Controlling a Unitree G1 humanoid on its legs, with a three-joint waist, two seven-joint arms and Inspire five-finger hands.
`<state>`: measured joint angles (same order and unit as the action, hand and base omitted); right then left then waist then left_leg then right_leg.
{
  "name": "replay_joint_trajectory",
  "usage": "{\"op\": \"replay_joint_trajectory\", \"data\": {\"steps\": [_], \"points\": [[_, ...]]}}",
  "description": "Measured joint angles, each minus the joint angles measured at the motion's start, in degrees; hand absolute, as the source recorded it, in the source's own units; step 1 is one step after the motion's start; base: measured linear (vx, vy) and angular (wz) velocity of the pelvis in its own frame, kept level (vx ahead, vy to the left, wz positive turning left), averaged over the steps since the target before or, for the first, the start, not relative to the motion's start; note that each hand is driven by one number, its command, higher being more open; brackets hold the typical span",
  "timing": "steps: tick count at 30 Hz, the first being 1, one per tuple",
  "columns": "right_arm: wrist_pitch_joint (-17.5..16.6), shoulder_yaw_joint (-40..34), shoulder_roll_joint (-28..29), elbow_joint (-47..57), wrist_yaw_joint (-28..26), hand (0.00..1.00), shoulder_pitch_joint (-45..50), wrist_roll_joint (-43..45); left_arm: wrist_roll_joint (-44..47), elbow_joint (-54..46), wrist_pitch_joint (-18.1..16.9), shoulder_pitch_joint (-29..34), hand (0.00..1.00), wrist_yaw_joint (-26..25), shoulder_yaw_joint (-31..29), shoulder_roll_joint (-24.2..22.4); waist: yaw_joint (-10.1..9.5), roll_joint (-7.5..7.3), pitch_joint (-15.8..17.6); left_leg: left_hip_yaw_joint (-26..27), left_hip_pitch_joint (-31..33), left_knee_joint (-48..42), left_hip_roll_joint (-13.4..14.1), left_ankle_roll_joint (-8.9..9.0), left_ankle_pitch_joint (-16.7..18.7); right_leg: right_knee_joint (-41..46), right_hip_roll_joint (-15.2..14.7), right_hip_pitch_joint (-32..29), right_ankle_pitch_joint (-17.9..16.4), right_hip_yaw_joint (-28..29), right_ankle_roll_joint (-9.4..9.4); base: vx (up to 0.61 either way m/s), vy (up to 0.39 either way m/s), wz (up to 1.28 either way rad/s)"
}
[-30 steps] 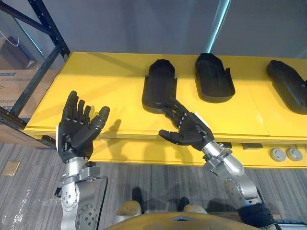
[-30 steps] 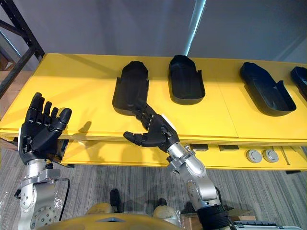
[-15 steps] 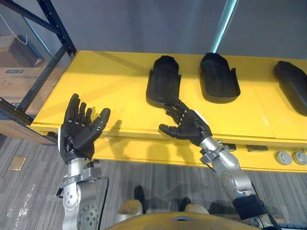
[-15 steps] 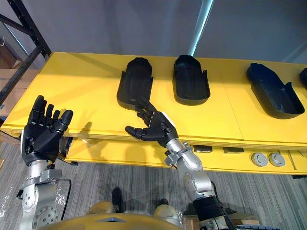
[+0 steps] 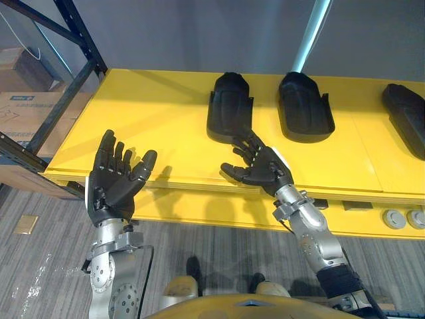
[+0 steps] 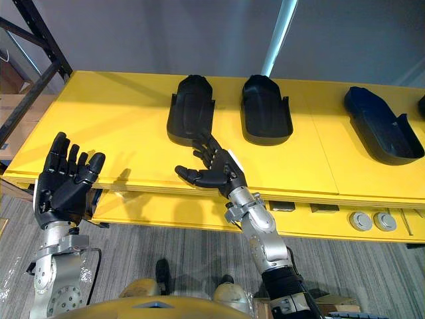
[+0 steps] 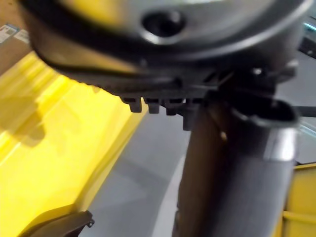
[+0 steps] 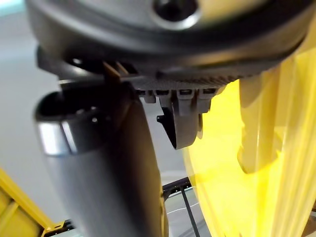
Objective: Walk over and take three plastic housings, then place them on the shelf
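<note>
Looks like placing step: right hand (image 5: 262, 171) open just short of a housing (image 5: 229, 111) on the table (image 5: 146, 119), left hand (image 5: 113, 186) open by table's edge, gotta back off next.

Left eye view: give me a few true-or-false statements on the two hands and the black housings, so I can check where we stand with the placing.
1. The left hand is open and holds nothing. True.
2. The right hand is shut on a housing. False: its fingers are spread open, by the near end of the leftmost housing.
3. The housings lie side by side on the yellow table, apart from each other. True.
4. The left hand is above a housing. False: it is by the table's front edge, left of the leftmost housing.
</note>
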<state>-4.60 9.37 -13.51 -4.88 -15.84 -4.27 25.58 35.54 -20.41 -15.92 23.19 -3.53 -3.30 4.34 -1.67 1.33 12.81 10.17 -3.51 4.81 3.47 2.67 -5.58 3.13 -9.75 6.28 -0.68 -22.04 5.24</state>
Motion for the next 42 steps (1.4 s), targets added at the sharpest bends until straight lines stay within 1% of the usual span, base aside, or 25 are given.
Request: {"op": "replay_joint_trajectory", "data": {"steps": [5, 11, 16, 17, 18, 20, 22, 23, 25, 27, 29, 30, 31, 32, 33, 34, 35, 36, 38, 40, 41, 42], "points": [[-0.01, -0.13, 0.26, 0.0, -0.24, 1.0, -0.09, 0.16, 0.0, 0.0, 0.34, 0.0, 1.0, 0.07, 0.44, 0.0, 0.05, 0.11, 0.06, -0.08, 0.02, 0.01, 0.0, -0.34, -0.26, 0.0, 0.0, 0.0, -0.01, -0.04, 0.0, 0.0, 0.0, 0.0], [-0.06, -0.43, 0.3, -0.01, -2.35, 1.0, -0.07, 0.56, -0.02, 0.0, 1.18, 0.0, 1.0, 0.68, 0.64, 0.0, 0.1, 0.12, 0.06, -0.58, 0.04, 0.02, -0.05, -0.36, -0.36, -0.01, -0.03, 0.15, -0.01, -0.4, 0.0, 0.0, 0.0, 0.01], [-0.24, -0.46, 0.26, 1.49, -3.7, 1.0, 0.68, 0.54, -0.02, -0.01, 1.18, -0.01, 1.0, 2.28, 0.62, 0.02, 0.14, 0.25, -0.03, -0.45, 0.07, 0.1, -0.04, -0.2, -0.28, -0.26, 0.03, 0.32, 0.0, -0.54, 0.01, 0.0, 0.0, 0.01], [-0.24, -0.62, 0.2, 3.87, -4.03, 1.0, 1.88, 0.53, -0.05, -0.02, 1.18, -0.03, 1.0, 2.44, 0.59, 0.02, 0.13, 0.37, -0.1, -0.38, 0.09, 0.13, -0.04, 0.03, -0.11, -0.35, 0.05, 0.31, 0.01, -0.51, 0.02, 0.05, -0.013, -0.28], [-0.34, -4.51, -0.29, 17.62, -9.61, 1.0, 8.83, 0.45, -0.12, -0.07, 1.17, -0.24, 1.0, 3.2, -0.92, 0.04, 0.67, 0.33, -2.54, 1.21, 0.09, 0.06, 0.25, -0.01, 0.25, -1.33, 0.38, -0.09, 0.28, 0.82, 0.28, 0.08, -0.022, -0.32], [-0.33, -5.87, -0.28, 17.62, -10.01, 1.0, 9.56, 0.45, -0.13, -0.07, 1.17, -0.68, 1.0, 3.8, -0.93, 0.06, 0.75, 0.06, -3.41, 1.52, 0.09, 0.06, 0.35, 0.09, 0.34, -1.46, 0.53, -0.13, 0.28, 1.16, 0.28, 0.06, -0.023, -0.2], [-0.33, -6.32, -0.3, 17.62, -10.15, 1.0, 10.2, 0.44, -0.13, -0.08, 1.17, -0.87, 1.0, 4.04, -0.97, 0.06, 0.76, 0.03, -3.46, 1.59, -0.01, 0.07, 0.39, 0.1, 0.35, -1.47, 0.79, -0.14, 0.28, 1.24, 0.27, 0.0, 0.0, 0.0], [-0.21, -6.56, -0.33, 17.83, -10.23, 1.0, 10.61, 0.42, -0.13, -0.11, 1.2, -0.91, 1.0, 4.05, -1.04, 0.06, 1.1, -0.03, -3.53, 1.77, -0.08, 0.06, 0.43, 0.11, 0.39, -1.49, 0.87, -0.18, 0.29, 1.41, 0.28, 0.01, -0.018, -0.07], [0.44, -8.39, -0.37, 21.72, -11.35, 1.0, 13.4, 0.37, -0.02, -0.78, 1.21, -1.32, 1.0, 4.11, -2.23, 0.04, 1.13, -0.04, -3.57, 2.92, -0.77, 0.04, 0.57, 0.22, 0.62, -1.48, 1.0, -0.24, 0.32, 2.4, 0.29, 0.01, 0.001, -0.32], [-0.95, -9.03, -0.48, 25.67, -7.44, 1.0, 14.6, -0.92, 0.46, -1.55, 1.22, -1.48, 1.0, 5.05, -3.82, 0.05, 1.41, -0.09, -3.92, 6.09, -2.14, 0.07, 1.05, 0.52, 1.51, -1.42, 1.37, -0.52, 0.57, 5.59, 0.2, 0.0, 0.021, -0.75], [-3.66, -12.55, 0.99, 26.77, 2.24, 1.0, 14.71, -3.61, 0.47, -1.63, 1.67, -2.86, 1.0, 7.37, -3.45, 0.07, 2.89, -0.39, -6.99, 9.01, -2.08, 0.21, 1.36, 0.87, 2.43, -1.76, 1.49, -2.16, 1.02, 8.54, 0.18, 0.01, 0.031, -0.66], [-3.83, -14.07, 1.46, 26.77, 4.38, 1.0, 14.72, -4.19, 0.48, -1.64, 1.79, -3.38, 1.0, 8.22, -2.91, 0.06, 3.44, -0.46, -7.49, 9.43, -2.13, 0.2, 1.36, 0.91, 2.54, -2.1, 1.54, -2.28, 1.25, 9.03, 0.17, 0.03, 0.026, -0.48], [-3.94, -16.38, 2.37, 26.76, 7.75, 1.0, 14.9, -5.11, 0.58, -1.64, 1.99, -3.99, 1.0, 9.54, -1.97, 0.07, 3.86, -0.44, -8.02, 10.64, -2.39, 0.09, 1.46, 0.79, 2.64, -2.34, 1.77, -2.72, 1.78, 10.08, 0.18, 0.03, 0.02, -0.63], [-4.34, -18.96, 3.64, 26.76, 12.07, 1.0, 15.51, -5.26, 0.59, -1.65, 2.21, -4.7, 1.0, 10.79, -0.67, 0.07, 4.16, -0.43, -8.06, 12.93, -3.15, 0.02, 1.6, 0.8, 2.93, -2.34, 1.96, -3.31, 2.19, 12.3, 0.17, 0.03, 0.037, -0.94], [-4.64, -20.98, 5.02, 26.76, 16.03, 1.0, 16.8, -6.95, 0.6, -1.66, 2.21, -4.96, 1.0, 11.37, 0.85, 0.07, 5.05, -0.43, -8.06, 15.06, -4.02, 0.01, 1.72, 0.96, 3.36, -2.4, 2.24, -3.75, 2.53, 14.42, 0.27, 0.02, 0.035, -0.95], [-4.64, -21.83, 5.57, 26.8, 17.85, 1.0, 17.8, -7.6, 0.6, -1.66, 2.23, -5.02, 1.0, 11.39, 1.63, 0.1, 5.49, -0.42, -8.07, 16.28, -4.37, 0.0, 1.79, 1.04, 3.62, -2.41, 2.41, -3.95, 2.67, 15.36, 0.24, 0.01, 0.036, -0.94], [-4.57, -22.8, 6.11, 26.82, 21.14, 1.0, 19.62, -10.55, 0.6, -1.66, 2.22, -5.13, 1.0, 11.33, 3.16, 0.11, 6.03, -0.42, -8.06, 18.36, -5.23, -0.02, 1.98, 1.25, 4.2, -2.45, 2.88, -4.28, 2.93, 17.36, 0.28, 0.01, 0.038, -1.14], [-3.77, -24.65, 7.32, 27.11, 25.44, 1.0, 23.02, -17.16, 0.57, -1.66, 2.24, -5.45, 1.0, 10.81, 5.58, 0.18, 7.37, -0.48, -8.06, 21.65, -6.13, -1.2, 2.52, 1.8, 5.63, -3.16, 3.41, -4.42, 3.53, 20.36, 0.38, 0.01, 0.032, -1.15], [-3.03, -26.18, 8.1, 27.82, 28.18, 1.0, 26.69, -21.18, 0.55, -1.67, 2.24, -6.16, 1.0, 9.16, 8.74, 0.26, 8.56, -0.45, -8.09, 24.89, -6.58, -3.61, 3.48, 2.37, 7.66, -3.78, 4.07, -4.6, 3.94, 23.1, 0.58, 0.02, 0.003, -1.06], [-2.38, -27.28, 10.25, 30.32, 30.39, 1.0, 33.74, -21.87, -0.07, -1.66, 2.29, -8.05, 1.0, 5.84, 13.95, 0.28, 10.8, -0.13, -8.43, 29.5, -7.09, -7.87, 5.84, 3.61, 10.79, -4.19, 5.44, -5.04, 4.22, 26.16, 0.65, 0.04, -0.03, -1.07], [-2.38, -27.36, 10.83, 31.0, 30.48, 1.0, 35.57, -21.87, -0.23, -1.66, 2.29, -8.51, 1.0, 5.07, 15.12, 0.3, 11.49, -0.06, -8.57, 30.49, -7.11, -8.89, 6.51, 3.93, 11.48, -4.2, 5.9, -5.25, 4.28, 26.79, 0.72, 0.06, -0.053, -0.79], [-2.39, -27.36, 11.89, 32.01, 30.52, 1.0, 38.16, -21.85, -0.23, -1.62, 2.38, -9.5, 1.0, 4.08, 16.78, 0.33, 12.48, 0.53, -8.87, 31.73, -7.21, -10.45, 7.57, 4.37, 12.26, -4.22, 6.46, -5.4, 4.38, 27.37, 0.71, 0.06, -0.075, -0.66]]}}
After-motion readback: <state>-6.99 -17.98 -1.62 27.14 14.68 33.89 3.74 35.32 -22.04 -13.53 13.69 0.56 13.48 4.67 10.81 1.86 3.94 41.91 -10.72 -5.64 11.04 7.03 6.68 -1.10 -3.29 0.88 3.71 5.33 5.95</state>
